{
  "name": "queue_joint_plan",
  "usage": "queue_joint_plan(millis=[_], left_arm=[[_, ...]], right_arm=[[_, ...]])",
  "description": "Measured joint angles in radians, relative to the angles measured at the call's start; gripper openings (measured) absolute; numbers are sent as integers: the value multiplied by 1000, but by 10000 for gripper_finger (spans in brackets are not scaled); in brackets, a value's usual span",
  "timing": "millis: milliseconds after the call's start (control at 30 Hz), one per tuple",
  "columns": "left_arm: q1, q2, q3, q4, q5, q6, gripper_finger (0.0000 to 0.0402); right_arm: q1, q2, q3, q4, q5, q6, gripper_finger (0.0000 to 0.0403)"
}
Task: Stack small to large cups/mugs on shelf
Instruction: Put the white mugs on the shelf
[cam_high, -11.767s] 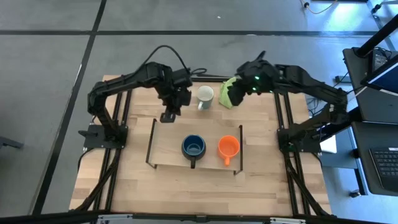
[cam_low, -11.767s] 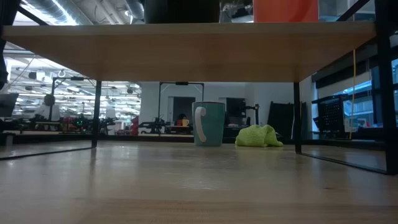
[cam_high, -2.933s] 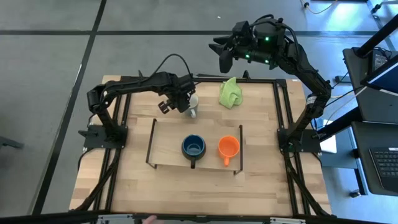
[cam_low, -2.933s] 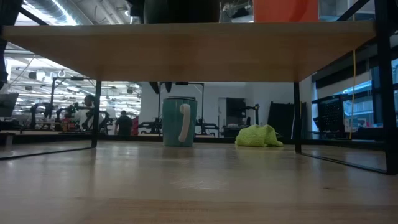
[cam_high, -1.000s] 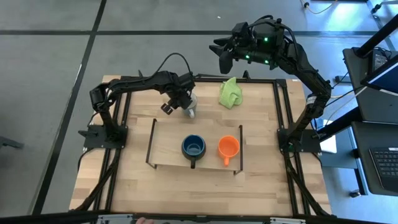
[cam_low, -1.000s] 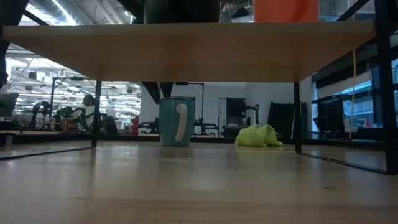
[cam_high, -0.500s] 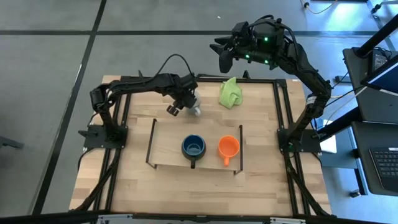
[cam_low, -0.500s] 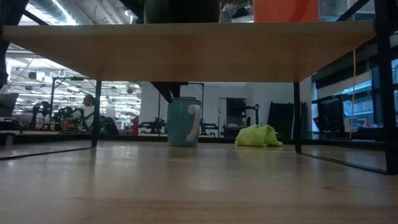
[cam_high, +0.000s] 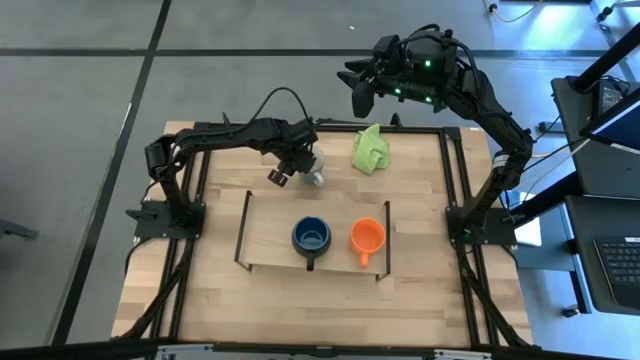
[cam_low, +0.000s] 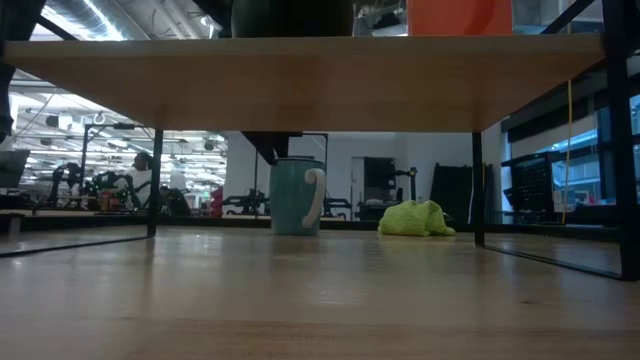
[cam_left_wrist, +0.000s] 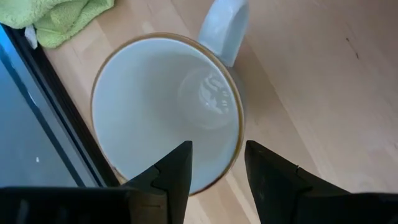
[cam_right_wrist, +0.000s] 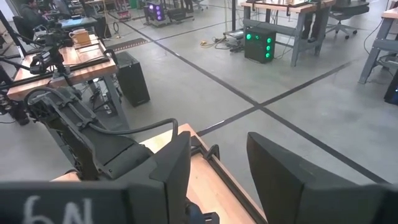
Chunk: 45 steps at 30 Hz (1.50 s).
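The white-grey mug (cam_left_wrist: 168, 106) stands upright behind the shelf (cam_high: 268, 238); the low view shows it (cam_low: 296, 196) with its base at table level and its handle (cam_low: 315, 195) toward the table's right. My left gripper (cam_high: 303, 168) is over it, open at its rim. The dark blue mug (cam_high: 311, 237) and the orange mug (cam_high: 367, 237) sit side by side on the shelf board. My right gripper (cam_high: 358, 92) hangs open, high beyond the table's far edge, with nothing between its fingers (cam_right_wrist: 168, 174). My left gripper is at the mug's rim (cam_left_wrist: 219, 179), about a quarter of the way round from the handle (cam_left_wrist: 224, 28). One finger (cam_left_wrist: 177, 171) is inside the mug and the other outside, with the wall between them. The fingers come from above, pointing down. The mug stays upright.
A lime-green cloth (cam_high: 368, 150) lies at the far edge, just right of the mug. The shelf's black rails (cam_high: 241, 230) rise at its two short ends. Bare shelf board lies left of the blue mug. The low view looks under the shelf board (cam_low: 300, 80).
My left gripper has gone a little toward the table's right edge and turned. The white-grey mug has slid that way with it and turned about, so its handle, which faced the near edge, now points to the right. For the last half second both have kept still.
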Motion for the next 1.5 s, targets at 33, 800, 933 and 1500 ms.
queue_joint_plan(millis=[33, 800, 933, 1500], left_arm=[[2, 0, 0, 0, 0, 0, 142], [-11, 1, -119, 68, -66, 32, 132], [-16, 1, -119, 75, -88, 48, 122], [-27, -8, -120, 79, -151, 64, 18]], right_arm=[[0, 0, 0, 0, 0, 0, 159], [0, 0, 0, -19, -1, -18, 159], [0, 0, 0, -19, -1, -20, 159], [0, 0, 0, -24, -1, -20, 159]])
